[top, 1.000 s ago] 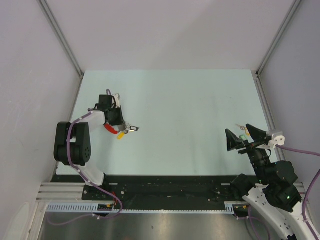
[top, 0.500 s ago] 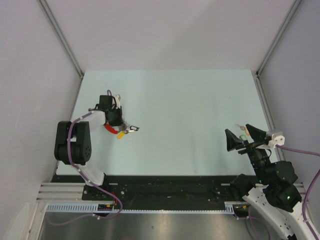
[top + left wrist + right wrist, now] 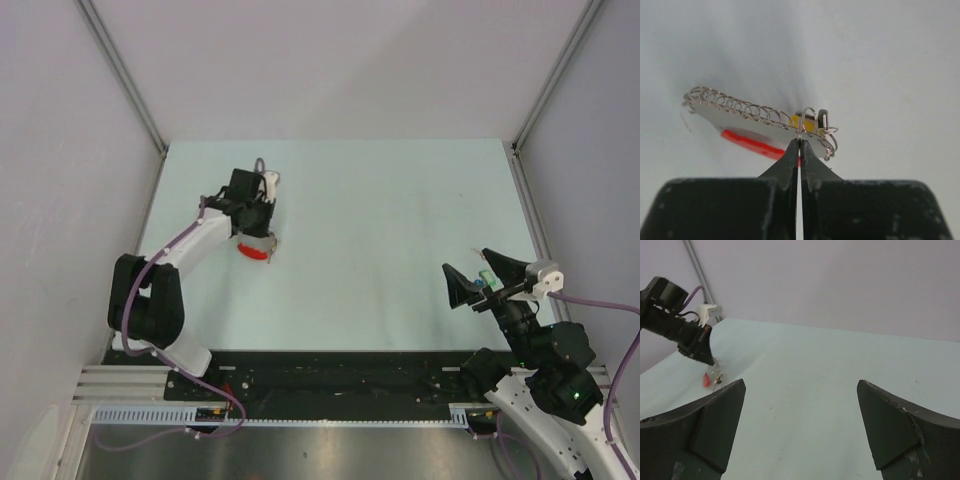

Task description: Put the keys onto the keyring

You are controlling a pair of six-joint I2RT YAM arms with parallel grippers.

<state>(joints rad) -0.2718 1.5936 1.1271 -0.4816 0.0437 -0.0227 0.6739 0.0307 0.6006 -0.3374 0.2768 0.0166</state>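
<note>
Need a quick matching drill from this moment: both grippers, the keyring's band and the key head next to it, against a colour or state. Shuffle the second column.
Column A
1. left gripper
2. right gripper
3. keyring band
4. key head

Column B
a. yellow
b. open, nothing between the fingers
c. red
d. shut on a thin wire ring

Pairs: 1-d, 2-b, 3-c, 4-a
</note>
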